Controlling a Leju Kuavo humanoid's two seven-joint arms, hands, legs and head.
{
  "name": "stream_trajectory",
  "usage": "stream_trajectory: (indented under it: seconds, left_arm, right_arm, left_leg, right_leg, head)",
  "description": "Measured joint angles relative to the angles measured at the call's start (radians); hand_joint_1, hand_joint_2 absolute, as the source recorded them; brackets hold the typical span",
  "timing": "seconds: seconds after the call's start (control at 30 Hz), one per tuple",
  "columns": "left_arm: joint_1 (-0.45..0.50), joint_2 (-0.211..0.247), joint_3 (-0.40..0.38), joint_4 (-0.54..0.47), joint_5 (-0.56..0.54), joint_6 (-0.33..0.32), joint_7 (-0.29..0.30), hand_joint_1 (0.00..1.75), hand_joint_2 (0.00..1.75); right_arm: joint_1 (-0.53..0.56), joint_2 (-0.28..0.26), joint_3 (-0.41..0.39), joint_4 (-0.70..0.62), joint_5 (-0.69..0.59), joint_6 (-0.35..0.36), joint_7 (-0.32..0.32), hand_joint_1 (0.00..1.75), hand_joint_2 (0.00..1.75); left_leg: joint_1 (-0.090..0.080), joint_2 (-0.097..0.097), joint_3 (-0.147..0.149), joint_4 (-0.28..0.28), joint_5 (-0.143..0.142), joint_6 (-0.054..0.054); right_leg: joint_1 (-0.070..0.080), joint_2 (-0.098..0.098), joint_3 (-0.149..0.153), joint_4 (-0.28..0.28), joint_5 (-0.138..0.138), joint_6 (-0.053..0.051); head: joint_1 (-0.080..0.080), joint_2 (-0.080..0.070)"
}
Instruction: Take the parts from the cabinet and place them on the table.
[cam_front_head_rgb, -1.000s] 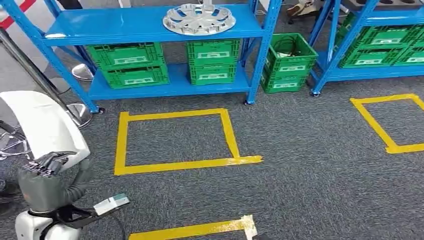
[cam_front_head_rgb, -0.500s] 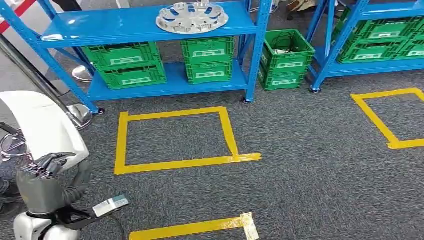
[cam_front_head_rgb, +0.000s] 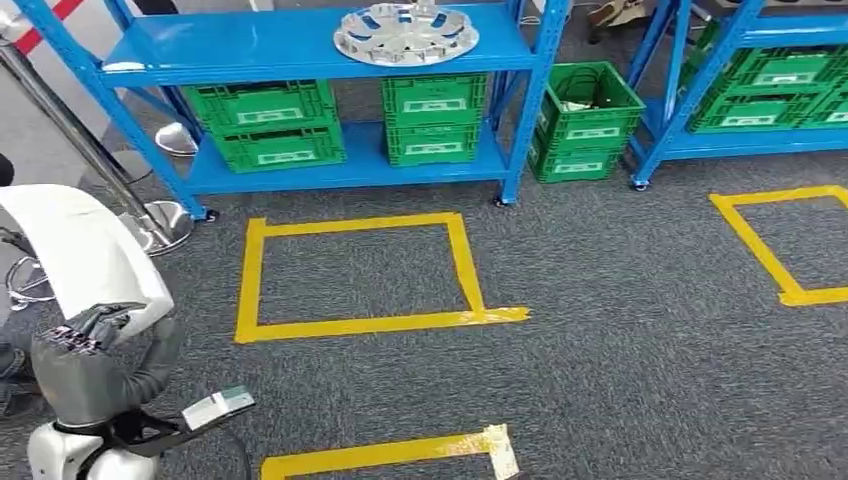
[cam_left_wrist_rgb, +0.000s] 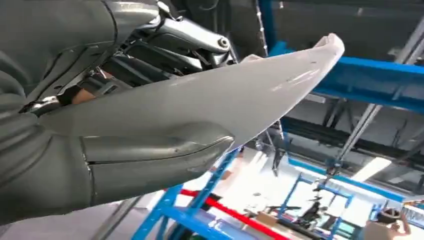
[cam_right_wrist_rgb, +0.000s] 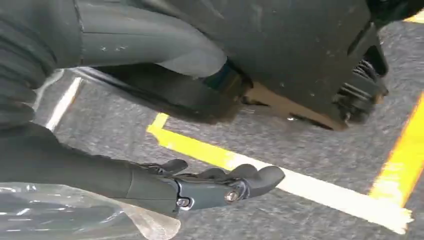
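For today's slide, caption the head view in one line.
Left hand holds a white curved panel near blue shelving bearing a silver hubcap.

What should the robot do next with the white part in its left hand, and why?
Probably keep carrying it toward the table. The left hand grips the white part above grey carpet, with blue shelving ahead and nothing to set it on.

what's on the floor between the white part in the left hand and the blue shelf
In the head view, grey carpet with a yellow tape square lies between the white part gripped by the left hand and the blue shelf.
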Motion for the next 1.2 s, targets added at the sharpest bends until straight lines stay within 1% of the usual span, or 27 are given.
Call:
stream_trajectory:
  seconds: [0.03, 0.07, 0.13, 0.17, 0.2, 0.23, 0.33, 0.37, 0.4, 0.43, 0.5, 0.53, 0.57, 0.63, 0.67, 0.7, 0.73, 0.83, 0.87, 0.9, 0.93, 1.0, 1.03, 1.07, 1.13, 1.17, 1.2]
  left_arm:
    - [0.003, -0.001, 0.000, 0.000, -0.002, 0.000, 0.000, 1.75, 1.75]
    - [0.008, -0.002, 0.000, 0.000, -0.006, 0.000, -0.004, 1.75, 1.75]
    - [0.018, -0.007, 0.003, -0.004, -0.008, 0.000, -0.016, 1.75, 1.75]
    - [0.023, -0.010, 0.006, -0.010, -0.008, 0.000, -0.023, 1.75, 1.75]
    - [0.028, -0.012, 0.010, -0.016, -0.008, 0.000, -0.026, 1.75, 1.75]
    - [0.031, -0.015, 0.013, -0.024, -0.008, 0.000, -0.027, 1.75, 1.75]
    - [0.051, -0.019, 0.026, -0.039, -0.010, 0.000, -0.035, 1.75, 1.75]
    - [0.059, -0.019, 0.029, -0.043, -0.011, 0.000, -0.035, 1.75, 1.75]
    - [0.063, -0.019, 0.030, -0.048, -0.011, 0.000, -0.035, 1.75, 1.75]
    - [0.063, -0.019, 0.031, -0.053, -0.011, 0.000, -0.035, 1.75, 1.75]
    - [0.065, -0.020, 0.032, -0.055, -0.011, 0.000, -0.035, 1.75, 1.75]
    - [0.068, -0.021, 0.034, -0.055, -0.011, 0.000, -0.035, 1.75, 1.75]
    - [0.072, -0.021, 0.035, -0.055, -0.011, 0.000, -0.035, 1.75, 1.75]
    - [0.076, -0.021, 0.040, -0.059, -0.011, 0.000, -0.035, 1.75, 1.75]
    - [0.076, -0.022, 0.043, -0.063, -0.011, 0.000, -0.035, 1.75, 1.75]
    - [0.075, -0.023, 0.044, -0.068, -0.011, 0.000, -0.035, 1.75, 1.75]
    - [0.073, -0.024, 0.044, -0.069, -0.011, 0.000, -0.035, 1.75, 1.75]
    - [0.082, -0.024, 0.048, -0.074, -0.011, 0.000, -0.035, 1.75, 1.75]
    - [0.082, -0.025, 0.050, -0.079, -0.011, 0.000, -0.035, 1.75, 1.75]
    - [0.082, -0.026, 0.050, -0.081, -0.011, 0.001, -0.035, 1.75, 1.75]
    - [0.078, -0.027, 0.050, -0.083, -0.011, 0.001, -0.035, 1.75, 1.75]
    - [0.078, -0.030, 0.051, -0.083, -0.012, 0.000, -0.035, 1.75, 1.75]
    - [0.079, -0.031, 0.051, -0.083, -0.012, 0.000, -0.035, 1.75, 1.75]
    - [0.080, -0.031, 0.052, -0.083, -0.012, 0.000, -0.035, 1.75, 1.75]
    - [0.079, -0.031, 0.053, -0.083, -0.011, 0.000, -0.031, 1.75, 1.75]
    - [0.079, -0.031, 0.053, -0.083, -0.011, 0.000, -0.031, 1.75, 1.75]
    - [0.077, -0.031, 0.053, -0.083, -0.010, 0.000, -0.031, 1.75, 1.75]
  right_arm:
    - [0.000, 0.000, 0.004, 0.000, 0.001, -0.007, -0.020, 0.00, 1.75]
    - [0.002, 0.000, 0.008, 0.000, 0.002, -0.012, -0.053, 0.00, 1.75]
    - [0.012, 0.000, 0.014, 0.000, 0.004, -0.026, -0.138, 0.00, 1.75]
    - [0.017, 0.000, 0.016, 0.000, 0.005, -0.035, -0.179, 0.00, 1.75]
    - [0.019, 0.005, 0.021, 0.001, 0.006, -0.040, -0.214, 0.00, 1.75]
    - [0.020, 0.010, 0.026, 0.002, 0.006, -0.046, -0.248, 0.00, 1.75]
    - [0.027, 0.012, 0.035, 0.002, 0.004, -0.056, -0.323, 0.00, 1.75]
    - [0.028, 0.015, 0.038, 0.002, 0.002, -0.059, -0.336, 0.00, 1.75]
    - [0.028, 0.016, 0.038, 0.002, 0.000, -0.061, -0.347, 0.00, 1.75]
    - [0.028, 0.018, 0.038, 0.002, -0.001, -0.062, -0.356, 0.00, 1.75]
    - [0.031, 0.018, 0.039, 0.002, -0.003, -0.063, -0.364, 0.00, 1.75]
    - [0.031, 0.018, 0.039, 0.002, -0.004, -0.064, -0.366, 0.00, 1.75]
    - [0.031, 0.018, 0.039, 0.002, -0.004, -0.065, -0.366, 0.00, 1.75]
    - [0.028, 0.018, 0.039, 0.002, -0.004, -0.065, -0.367, 0.00, 1.75]
    - [0.027, 0.020, 0.040, 0.002, -0.004, -0.065, -0.368, 0.00, 1.75]
    - [0.027, 0.021, 0.040, 0.003, -0.004, -0.065, -0.368, 0.00, 1.75]
    - [0.027, 0.023, 0.041, 0.002, -0.004, -0.066, -0.368, 0.00, 1.75]
    - [0.024, 0.023, 0.043, 0.003, -0.004, -0.065, -0.368, 0.00, 1.75]
    - [0.023, 0.023, 0.044, 0.002, -0.004, -0.065, -0.371, 0.00, 1.75]
    - [0.023, 0.023, 0.045, 0.002, -0.004, -0.065, -0.379, 0.00, 1.75]
    - [0.023, 0.023, 0.046, 0.003, -0.004, -0.065, -0.388, 0.00, 1.75]
    - [0.025, 0.023, 0.047, 0.003, -0.004, -0.065, -0.394, 0.00, 1.75]
    - [0.028, 0.023, 0.047, 0.003, -0.004, -0.066, -0.395, 0.00, 1.75]
    - [0.028, 0.023, 0.047, 0.003, -0.005, -0.066, -0.394, 0.00, 1.75]
    - [0.027, 0.023, 0.047, 0.003, -0.001, -0.073, -0.367, 0.00, 1.75]
    - [0.026, 0.023, 0.048, 0.004, 0.003, -0.079, -0.338, 0.00, 1.75]
    - [0.026, 0.023, 0.050, 0.006, 0.007, -0.080, -0.312, 0.00, 1.75]
  left_leg:
    - [0.001, -0.006, -0.002, 0.002, 0.001, -0.002]
    - [0.003, -0.016, -0.002, 0.003, 0.002, -0.005]
    - [0.011, -0.041, -0.003, 0.011, 0.000, -0.017]
    - [0.016, -0.053, -0.007, 0.021, -0.003, -0.026]
    - [0.011, -0.063, -0.019, 0.034, -0.006, -0.037]
    - [0.012, -0.072, -0.033, 0.051, -0.006, -0.042]
    - [0.014, -0.101, -0.041, 0.048, 0.005, -0.057]
    - [0.016, -0.094, -0.046, 0.055, -0.001, -0.059]
    - [0.010, -0.050, -0.061, 0.089, -0.029, -0.061]
    - [0.010, -0.022, -0.091, 0.160, -0.072, -0.063]
    - [0.010, -0.003, -0.158, 0.324, -0.148, -0.065]
    - [0.010, -0.002, -0.177, 0.376, -0.164, -0.062]
    - [0.009, -0.002, -0.169, 0.373, -0.154, -0.058]
    - [0.003, 0.006, -0.095, 0.244, -0.082, -0.042]
    - [-0.005, 0.029, -0.042, 0.145, -0.042, -0.027]
    - [-0.017, 0.074, -0.012, 0.087, -0.047, -0.013]
    - [-0.021, 0.081, -0.007, 0.071, -0.051, -0.009]
    - [-0.026, 0.049, -0.016, 0.072, -0.050, -0.008]
    - [-0.015, 0.037, -0.007, 0.052, -0.040, 0.000]
    - [-0.012, 0.030, -0.005, 0.045, -0.036, 0.001]
    - [-0.010, 0.020, -0.007, 0.045, -0.033, 0.006]
    - [-0.011, -0.002, -0.011, 0.045, -0.033, 0.008]
    - [-0.012, -0.014, -0.011, 0.046, -0.033, 0.008]
    - [-0.012, -0.027, -0.011, 0.046, -0.033, 0.008]
    - [-0.011, -0.056, -0.009, 0.050, -0.032, 0.007]
    - [-0.011, -0.070, -0.009, 0.054, -0.034, 0.004]
    - [-0.009, -0.081, -0.012, 0.060, -0.036, 0.000]
  right_leg:
    - [-0.003, 0.000, -0.015, 0.037, -0.004, 0.004]
    - [-0.007, 0.000, -0.004, 0.022, 0.017, 0.008]
    - [-0.019, 0.009, 0.076, -0.130, 0.104, 0.017]
    - [-0.026, 0.031, 0.126, -0.225, 0.143, 0.023]
    - [-0.029, 0.089, 0.141, -0.258, 0.120, 0.030]
    - [-0.030, 0.086, 0.134, -0.260, 0.118, 0.009]
    - [-0.026, 0.054, 0.139, -0.245, 0.119, -0.011]
    - [-0.031, 0.039, 0.139, -0.246, 0.124, -0.019]
    - [-0.028, 0.030, 0.138, -0.246, 0.125, -0.024]
    - [-0.024, 0.014, 0.136, -0.246, 0.125, -0.029]
    - [-0.017, -0.015, 0.134, -0.246, 0.124, -0.033]
    - [-0.014, -0.030, 0.133, -0.246, 0.123, -0.035]
    - [-0.011, -0.043, 0.133, -0.246, 0.123, -0.036]
    - [-0.004, -0.065, 0.137, -0.246, 0.120, -0.039]
    - [-0.001, -0.076, 0.141, -0.246, 0.117, -0.039]
    - [0.000, -0.085, 0.143, -0.248, 0.115, -0.039]
    - [0.007, -0.094, 0.140, -0.244, 0.112, -0.032]
    - [0.004, -0.127, 0.146, -0.253, 0.113, -0.021]
    - [0.006, -0.128, 0.147, -0.252, 0.104, -0.013]
    - [0.002, -0.066, 0.136, -0.231, 0.085, -0.008]
    - [-0.001, -0.024, 0.108, -0.174, 0.052, -0.007]
    - [-0.003, -0.001, 0.029, -0.014, -0.015, -0.004]
    - [-0.003, 0.001, -0.003, 0.043, -0.029, -0.002]
    - [-0.003, 0.001, -0.015, 0.055, -0.017, -0.001]
    - [-0.005, 0.005, 0.026, -0.055, 0.073, -0.001]
    - [-0.008, 0.020, 0.067, -0.152, 0.127, -0.002]
    - [-0.013, 0.069, 0.097, -0.220, 0.144, -0.005]
  head:
    - [0.001, 0.000]
    - [0.000, 0.000]
    - [0.000, 0.000]
    - [0.001, 0.000]
    - [0.006, 0.000]
    - [0.007, 0.000]
    - [0.001, 0.000]
    - [-0.001, 0.000]
    - [-0.009, 0.000]
    - [-0.019, 0.000]
    - [-0.021, 0.000]
    - [-0.021, 0.000]
    - [-0.021, 0.000]
    - [-0.022, 0.000]
    - [-0.022, 0.000]
    - [-0.021, 0.000]
    - [-0.022, 0.000]
    - [-0.021, 0.000]
    - [-0.021, 0.000]
    - [-0.016, 0.000]
    - [-0.013, 0.000]
    - [-0.009, 0.000]
    - [-0.009, 0.000]
    - [-0.008, 0.000]
    - [-0.008, 0.000]
    - [-0.008, 0.000]
    - [-0.007, 0.000]
